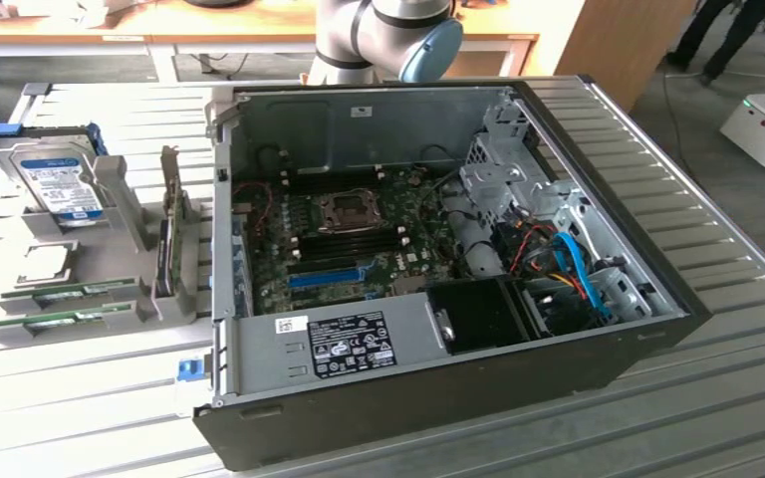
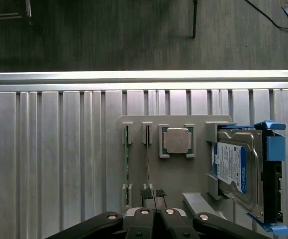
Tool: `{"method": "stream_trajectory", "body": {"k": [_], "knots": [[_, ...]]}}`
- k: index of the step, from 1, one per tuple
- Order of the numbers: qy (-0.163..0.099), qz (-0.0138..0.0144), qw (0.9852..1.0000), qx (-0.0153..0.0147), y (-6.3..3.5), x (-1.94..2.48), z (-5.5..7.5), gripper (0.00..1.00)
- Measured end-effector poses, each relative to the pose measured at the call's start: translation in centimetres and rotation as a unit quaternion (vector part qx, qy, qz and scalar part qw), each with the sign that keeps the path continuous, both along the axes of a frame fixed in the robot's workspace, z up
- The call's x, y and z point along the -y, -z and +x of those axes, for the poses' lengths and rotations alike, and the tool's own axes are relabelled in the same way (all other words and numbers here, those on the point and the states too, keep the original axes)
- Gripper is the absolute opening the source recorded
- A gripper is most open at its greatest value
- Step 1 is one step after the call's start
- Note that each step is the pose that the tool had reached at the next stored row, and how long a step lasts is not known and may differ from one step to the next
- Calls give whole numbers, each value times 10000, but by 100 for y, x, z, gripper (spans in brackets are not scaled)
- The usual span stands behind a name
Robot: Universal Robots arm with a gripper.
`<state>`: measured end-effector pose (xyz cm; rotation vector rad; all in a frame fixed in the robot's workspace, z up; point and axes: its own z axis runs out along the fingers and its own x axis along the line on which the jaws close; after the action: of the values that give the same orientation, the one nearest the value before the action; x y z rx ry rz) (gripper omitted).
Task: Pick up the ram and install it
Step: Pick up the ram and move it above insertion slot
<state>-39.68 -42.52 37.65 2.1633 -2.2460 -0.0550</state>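
Note:
Two ram sticks, thin green boards on edge, stand in slots of a grey holder [image 2: 176, 169]: one ram [image 2: 127, 164] and a second ram [image 2: 147, 162] beside it. They show in the exterior view as ram [image 1: 75, 293] and ram [image 1: 61, 321] at the left. My gripper [image 2: 153, 193] is shut with nothing between its fingers and hovers above the near end of the second stick. The open computer case [image 1: 648, 299] lies on its side, with the motherboard [image 1: 356, 239] exposed.
On the holder, a silver processor [image 2: 177, 140] sits next to the sticks, and a hard drive [image 2: 238, 169] with a blue-white label and blue rails stands beyond it. A card [image 1: 167, 234] stands upright near the case. The ribbed metal table [image 1: 77, 408] ends at an edge [image 2: 134, 76].

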Motion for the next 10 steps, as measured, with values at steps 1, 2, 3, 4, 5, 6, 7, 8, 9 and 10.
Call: {"method": "stream_trajectory", "body": {"k": [1,2,3,4,5,6,7,8,9,10], "knots": [[0,0,10000,0,0,0,0,11],[0,0,10000,0,0,0,0,11],[-1,0,10000,0,0,0,0,11],[0,0,10000,0,0,-1,3,11],[-1,0,10000,0,0,-1,11,11],[-2,0,10000,0,0,-1,22,11],[-5,0,10000,0,0,0,35,11],[-8,1,10000,0,0,0,50,11],[-11,1,10000,0,0,0,64,11],[-14,1,10000,0,0,0,78,11]]}}
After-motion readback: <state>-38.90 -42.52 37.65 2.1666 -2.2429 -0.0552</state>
